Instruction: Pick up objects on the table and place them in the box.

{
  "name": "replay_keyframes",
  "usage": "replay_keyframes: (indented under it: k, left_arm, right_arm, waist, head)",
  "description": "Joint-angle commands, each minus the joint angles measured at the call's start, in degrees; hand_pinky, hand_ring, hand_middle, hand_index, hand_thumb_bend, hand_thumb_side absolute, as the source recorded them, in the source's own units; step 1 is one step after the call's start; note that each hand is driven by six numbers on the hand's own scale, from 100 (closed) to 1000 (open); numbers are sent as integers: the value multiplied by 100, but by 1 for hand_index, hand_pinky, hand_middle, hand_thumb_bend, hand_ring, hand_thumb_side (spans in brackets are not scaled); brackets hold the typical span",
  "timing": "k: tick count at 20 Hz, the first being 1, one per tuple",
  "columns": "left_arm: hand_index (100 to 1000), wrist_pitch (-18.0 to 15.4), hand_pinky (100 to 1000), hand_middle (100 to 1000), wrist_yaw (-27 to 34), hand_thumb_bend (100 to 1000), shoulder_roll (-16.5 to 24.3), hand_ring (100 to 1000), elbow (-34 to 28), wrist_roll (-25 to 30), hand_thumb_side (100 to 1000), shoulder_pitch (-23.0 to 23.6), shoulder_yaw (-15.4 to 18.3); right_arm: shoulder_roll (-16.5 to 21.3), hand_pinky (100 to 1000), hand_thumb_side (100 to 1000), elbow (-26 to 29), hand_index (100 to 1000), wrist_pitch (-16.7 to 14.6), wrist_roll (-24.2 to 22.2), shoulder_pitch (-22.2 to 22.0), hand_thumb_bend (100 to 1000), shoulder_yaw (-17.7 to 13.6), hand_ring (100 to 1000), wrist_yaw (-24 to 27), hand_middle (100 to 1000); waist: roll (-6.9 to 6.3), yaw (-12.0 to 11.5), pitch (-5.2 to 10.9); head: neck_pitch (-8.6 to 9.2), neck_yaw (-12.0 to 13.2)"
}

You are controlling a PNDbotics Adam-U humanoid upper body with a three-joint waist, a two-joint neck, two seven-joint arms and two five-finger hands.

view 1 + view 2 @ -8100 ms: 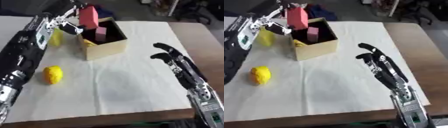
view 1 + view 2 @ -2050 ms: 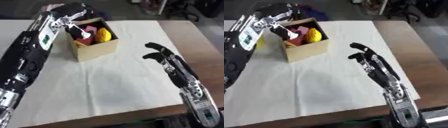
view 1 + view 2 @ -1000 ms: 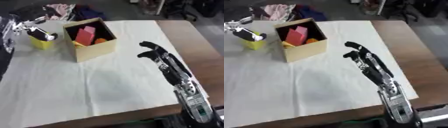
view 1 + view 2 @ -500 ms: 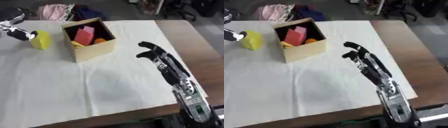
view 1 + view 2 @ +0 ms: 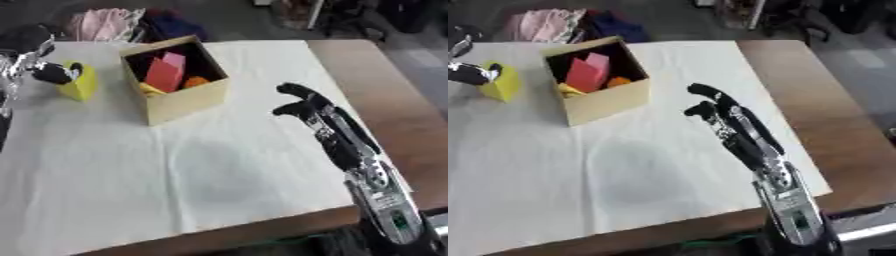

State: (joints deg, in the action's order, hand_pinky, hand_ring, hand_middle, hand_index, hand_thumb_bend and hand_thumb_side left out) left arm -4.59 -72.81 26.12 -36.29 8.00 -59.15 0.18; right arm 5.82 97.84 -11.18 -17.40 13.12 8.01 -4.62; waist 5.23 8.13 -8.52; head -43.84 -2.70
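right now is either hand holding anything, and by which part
The left hand pinches the yellow block at its top edge, left of the box. The right hand holds nothing.

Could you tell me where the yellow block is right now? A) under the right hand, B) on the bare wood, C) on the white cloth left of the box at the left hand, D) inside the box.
C: the yellow block stands on the cloth left of the box, with the left hand at its top.
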Motion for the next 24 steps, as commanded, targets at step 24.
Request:
replay_keyframes:
  k: [24]
  left_arm:
    - [914,271,791,793,1078,100,403,714,-249,267,632,-151,14]
  right_arm:
    - [98,874,837,28,928,14,34,44,100,-59,745,2,897]
  waist:
    - [-14,-82,74]
  head:
    - [-27,-123]
